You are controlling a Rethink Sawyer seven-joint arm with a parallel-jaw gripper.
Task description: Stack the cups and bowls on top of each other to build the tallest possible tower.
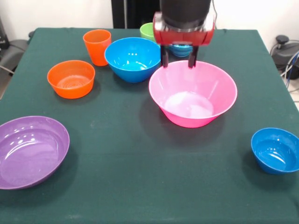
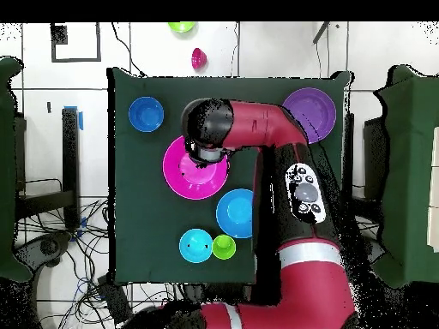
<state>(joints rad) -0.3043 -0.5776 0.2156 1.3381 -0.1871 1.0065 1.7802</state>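
The red arm (image 2: 274, 137) reaches across the green table (image 2: 137, 240) over the pink bowl (image 2: 184, 176); large blue bowl (image 2: 233, 214) just beside it; purple bowl (image 2: 313, 110) at a corner.

Even, bright light is cast from above. Soft, short shadows are thrown on the green tablecloth (image 1: 140, 177) beneath each bowl, mostly toward 6 o'clock in the front view. White glare patches are seen inside the pink bowl (image 1: 192, 93) and the purple bowl (image 1: 32, 151). Slight softness is noted throughout.
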